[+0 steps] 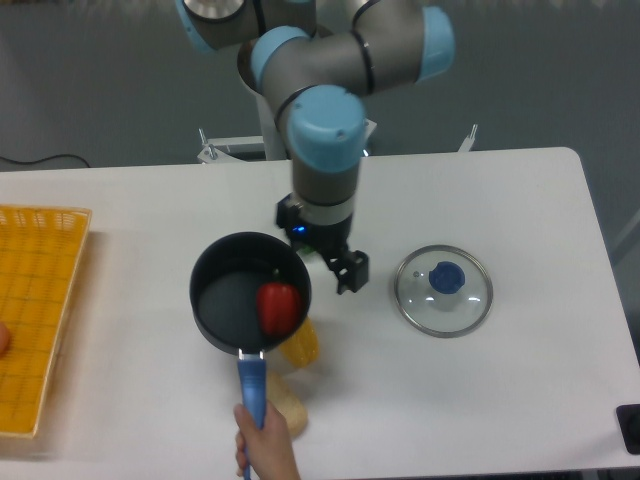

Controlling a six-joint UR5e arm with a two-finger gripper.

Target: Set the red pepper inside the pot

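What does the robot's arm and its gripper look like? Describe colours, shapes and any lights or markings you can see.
The arm is made of thick, silver-grey round tubes joined by bulky joints with light blue round end caps. Dark rings mark where the sections meet. At its lower end sits a black, blocky gripper with a small blue light glowing on its housing. No loose cables or printed markings can be made out.
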